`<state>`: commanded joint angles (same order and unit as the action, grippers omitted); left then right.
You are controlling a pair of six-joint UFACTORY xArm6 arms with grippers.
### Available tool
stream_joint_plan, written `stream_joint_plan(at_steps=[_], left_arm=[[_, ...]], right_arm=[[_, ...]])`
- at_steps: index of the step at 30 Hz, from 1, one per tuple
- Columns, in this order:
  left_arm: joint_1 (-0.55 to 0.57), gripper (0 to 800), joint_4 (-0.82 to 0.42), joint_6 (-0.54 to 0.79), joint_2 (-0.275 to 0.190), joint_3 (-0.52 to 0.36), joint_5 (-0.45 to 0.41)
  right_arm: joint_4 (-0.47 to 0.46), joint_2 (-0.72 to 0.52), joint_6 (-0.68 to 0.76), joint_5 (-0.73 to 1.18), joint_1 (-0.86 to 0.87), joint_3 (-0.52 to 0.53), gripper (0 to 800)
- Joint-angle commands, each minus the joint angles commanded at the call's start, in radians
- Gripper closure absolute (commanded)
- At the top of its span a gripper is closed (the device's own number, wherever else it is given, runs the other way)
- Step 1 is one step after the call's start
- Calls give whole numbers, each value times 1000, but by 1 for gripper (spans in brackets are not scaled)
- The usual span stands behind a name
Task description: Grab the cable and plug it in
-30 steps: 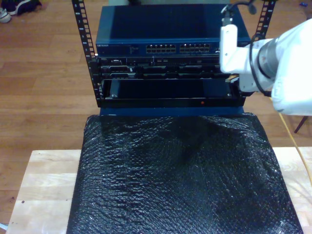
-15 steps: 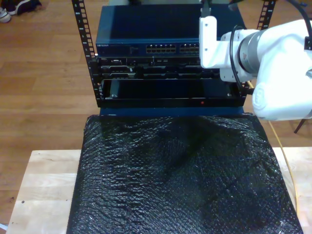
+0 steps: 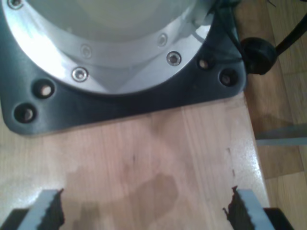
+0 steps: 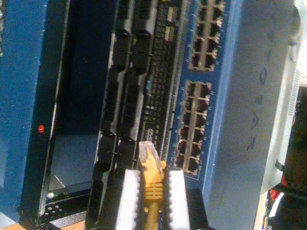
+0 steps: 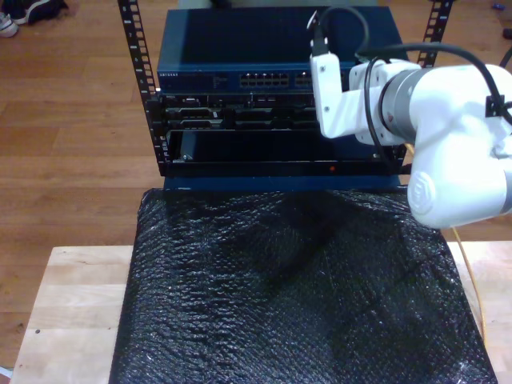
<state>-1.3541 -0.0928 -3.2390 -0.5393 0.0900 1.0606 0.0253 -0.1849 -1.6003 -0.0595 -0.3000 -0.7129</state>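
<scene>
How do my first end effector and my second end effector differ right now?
My first end effector is open with nothing between its pads, while my second end effector is shut on the cable. The first faces a bare wooden tabletop near a metal arm base; the second faces the blue network switch, the cable's clear plug pointing at its ports. Both have ridged pale pads.

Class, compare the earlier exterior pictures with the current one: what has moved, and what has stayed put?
The white arm has swung toward the exterior view's left, across the front of the blue switch. My second gripper holds the cable at its plug, before the ports. The rack, the black mat and the table stayed put.
</scene>
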Motion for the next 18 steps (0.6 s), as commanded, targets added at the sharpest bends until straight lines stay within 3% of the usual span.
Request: stream_joint_plan(at_steps=[6,18], left_arm=[[0,0,0,0,0,0,0],[0,0,0,0,0,0,0]], right_arm=[[2,-2,2,-256,-61,126,800],[2,40,9,-315,-60,97,800]])
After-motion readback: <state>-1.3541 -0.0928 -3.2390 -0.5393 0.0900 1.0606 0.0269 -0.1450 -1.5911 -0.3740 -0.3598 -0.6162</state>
